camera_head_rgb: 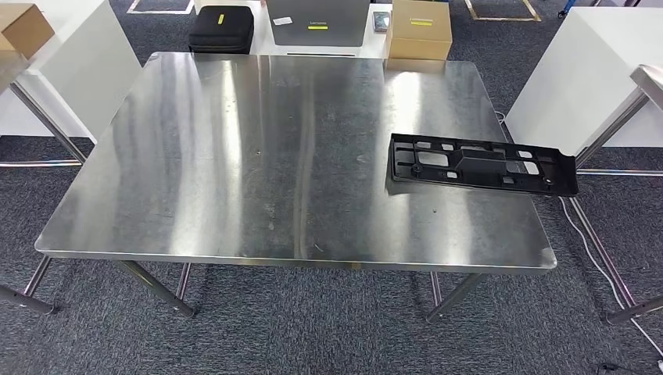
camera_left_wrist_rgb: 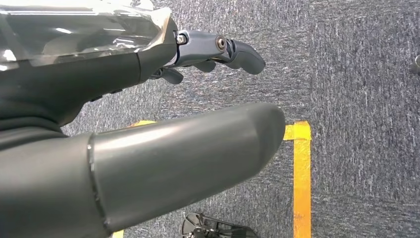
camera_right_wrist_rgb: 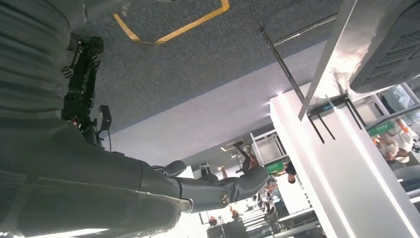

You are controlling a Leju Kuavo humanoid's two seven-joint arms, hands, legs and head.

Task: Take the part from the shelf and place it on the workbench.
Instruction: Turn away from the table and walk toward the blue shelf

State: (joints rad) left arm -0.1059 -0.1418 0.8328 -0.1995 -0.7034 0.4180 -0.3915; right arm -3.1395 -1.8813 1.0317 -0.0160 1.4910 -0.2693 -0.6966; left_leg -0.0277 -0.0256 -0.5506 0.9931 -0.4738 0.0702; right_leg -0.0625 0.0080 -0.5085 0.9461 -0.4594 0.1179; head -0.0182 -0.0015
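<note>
The part (camera_head_rgb: 481, 163), a long flat black plastic bracket with several cut-outs, lies on the steel workbench (camera_head_rgb: 258, 156) near its right edge, one end jutting a little past the edge. In the left wrist view my left hand (camera_left_wrist_rgb: 198, 99) hangs over grey carpet, thumb and fingers apart, holding nothing. My right hand (camera_right_wrist_rgb: 198, 191) in the right wrist view also has its fingers stretched out with nothing in them, away from the bench.
Behind the workbench stand a black case (camera_head_rgb: 222, 30), a grey box (camera_head_rgb: 319, 22) and a cardboard box (camera_head_rgb: 421, 30). White blocks (camera_head_rgb: 582, 78) flank the bench on both sides. A second steel table edge (camera_head_rgb: 650, 82) is at the right. Yellow floor tape (camera_left_wrist_rgb: 301, 178) lies under my left hand.
</note>
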